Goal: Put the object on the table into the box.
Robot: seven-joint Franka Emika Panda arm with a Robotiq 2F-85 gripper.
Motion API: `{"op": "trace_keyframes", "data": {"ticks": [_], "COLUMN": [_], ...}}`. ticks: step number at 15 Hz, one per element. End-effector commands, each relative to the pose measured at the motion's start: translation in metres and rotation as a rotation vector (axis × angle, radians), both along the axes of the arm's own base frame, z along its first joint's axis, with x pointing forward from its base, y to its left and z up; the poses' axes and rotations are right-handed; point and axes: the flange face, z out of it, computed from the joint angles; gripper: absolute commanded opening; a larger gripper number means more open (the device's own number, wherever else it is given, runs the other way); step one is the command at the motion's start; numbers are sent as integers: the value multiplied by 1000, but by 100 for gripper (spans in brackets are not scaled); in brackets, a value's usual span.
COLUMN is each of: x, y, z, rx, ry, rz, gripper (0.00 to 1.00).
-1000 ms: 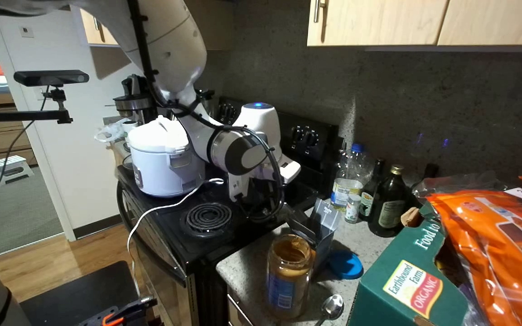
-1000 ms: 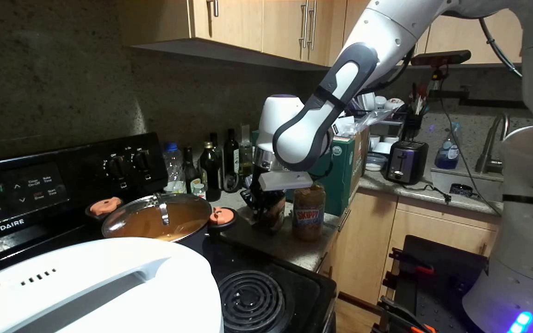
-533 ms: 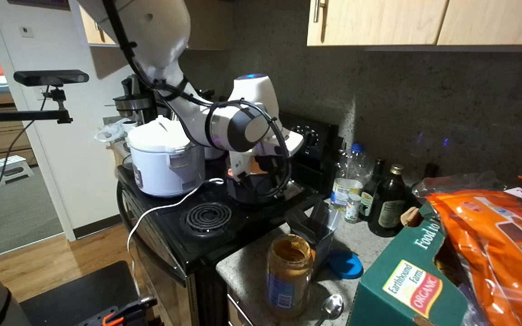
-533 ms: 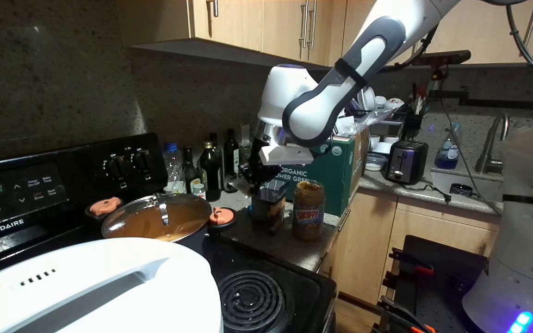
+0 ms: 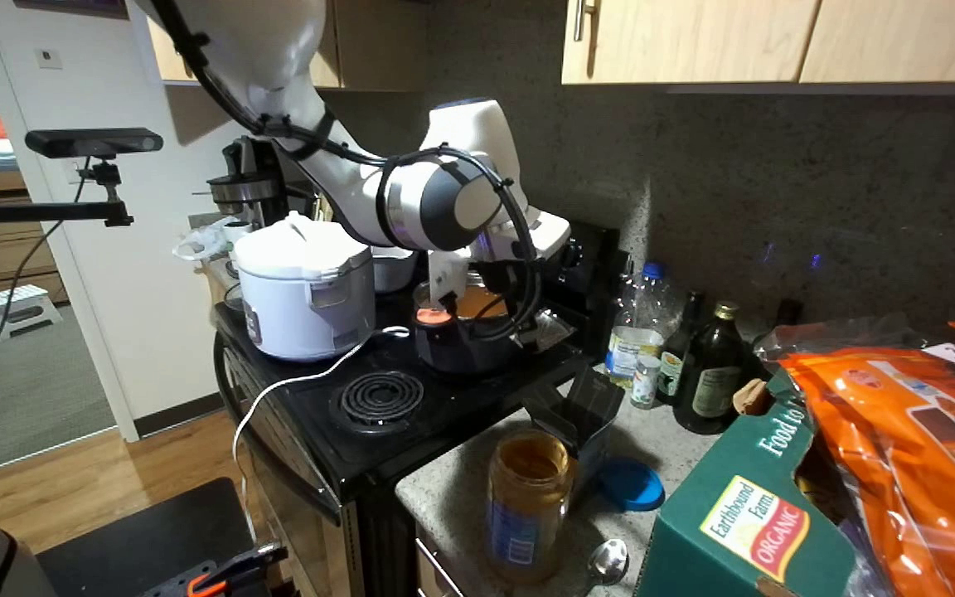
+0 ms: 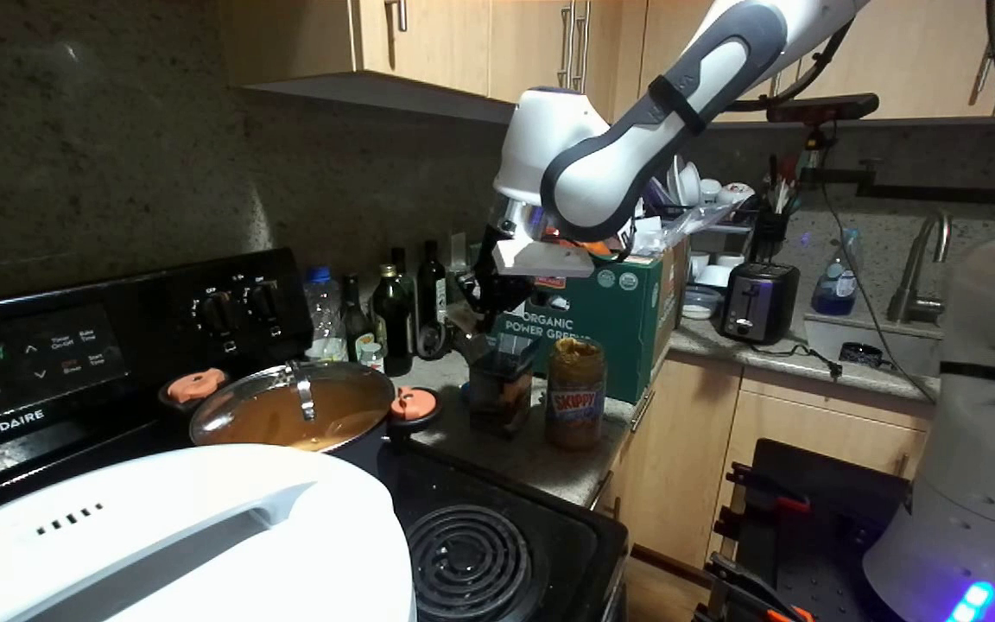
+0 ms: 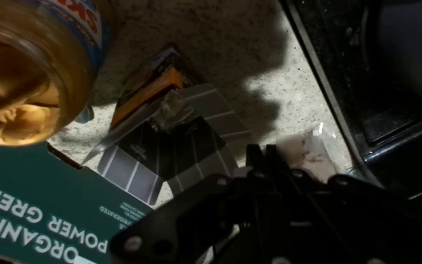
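Pinching, in a nearly closed black two-finger gripper (image 7: 262, 151), a crinkled clear plastic packet (image 7: 316, 156) right of centre in the wrist view. Best carried leftward over the small black-grey cardboard box (image 7: 170, 154), just left of centre, then lowered between the splayed striped flaps (image 7: 222, 117) before releasing.
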Motion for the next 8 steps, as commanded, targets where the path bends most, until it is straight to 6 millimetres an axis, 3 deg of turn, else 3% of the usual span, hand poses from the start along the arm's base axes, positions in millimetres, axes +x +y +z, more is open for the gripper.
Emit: {"op": "trace_keyframes", "data": {"ticks": [1, 8], "x": [-6, -4], "y": [-18, -35], "z": [-2, -25], "rx": [-19, -46], "ry": [37, 141], "rz": [-97, -223], "gripper": [2, 2]}}
